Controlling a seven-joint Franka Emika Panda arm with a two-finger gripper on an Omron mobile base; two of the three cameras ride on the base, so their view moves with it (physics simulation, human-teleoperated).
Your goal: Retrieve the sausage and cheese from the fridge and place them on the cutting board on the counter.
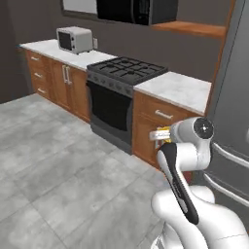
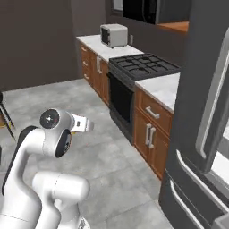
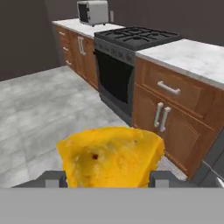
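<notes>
In the left base view, a white toaster oven [image 1: 74,39] is seen at the far left on the white marble bench [image 1: 178,89]. To the right of it, under a dark microwave [image 1: 136,9] that is mounted on the wall, a black gas stove [image 1: 127,69] with a dark oven door is set between the brown wooden cabinets [image 1: 65,82], which carry silver bar handles. Further right, another part of the bench is placed over a drawer. The white arm [image 1: 187,160] is raised in front of this cabinet, and a small piece of yellow is visible at its hand. At the right edge, the grey fridge [image 1: 233,121] is seen with its lower drawers.

In the right base view, the fridge [image 2: 201,134] fills the right side, with a long pale handle on its door.

In the hand view, the cheese [image 3: 111,157], a bright yellow wedge, is held at the bottom centre between the two dark fingers [image 3: 51,178] of the gripper [image 3: 107,179]. The fingers are closed against its two sides, so the cheese is gripped and is carried in the air above the grey tiled floor [image 3: 43,109]. It is well apart from the bench, and the cabinets are seen behind it.
</notes>
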